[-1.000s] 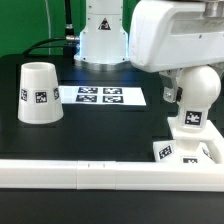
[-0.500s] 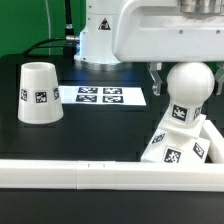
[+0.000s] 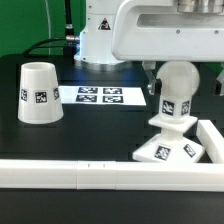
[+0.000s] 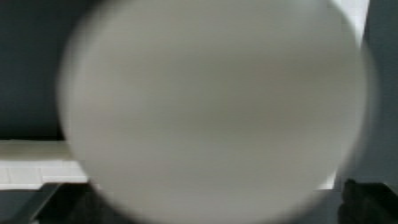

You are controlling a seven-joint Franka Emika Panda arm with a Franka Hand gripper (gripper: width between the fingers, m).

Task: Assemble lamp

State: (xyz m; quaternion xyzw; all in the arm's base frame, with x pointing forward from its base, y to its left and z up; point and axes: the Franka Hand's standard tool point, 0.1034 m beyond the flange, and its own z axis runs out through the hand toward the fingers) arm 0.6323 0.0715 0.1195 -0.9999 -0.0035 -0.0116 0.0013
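The white bulb (image 3: 178,88) stands with its stem in the flat square base (image 3: 168,150). The base is flat on the black table. My gripper (image 3: 183,80) is open around the bulb's round head, with a dark finger (image 3: 151,76) on either side. In the wrist view the bulb (image 4: 205,100) is a blurred oval that fills the picture, and my gripper (image 4: 210,205) shows only as dark fingertips at both corners. The tapered shade (image 3: 38,92) stands mouth down at the exterior view's left, apart from the rest.
The marker board (image 3: 100,96) lies flat at the back middle. A long white rail (image 3: 90,172) runs along the front, with a side piece (image 3: 212,135) at the exterior view's right, close to the base. The arm's white pedestal (image 3: 100,45) stands behind.
The bulb and base have shifted toward the exterior view's left and turned. The base went from tilted by the rail corner to flat. The arm's body turned.
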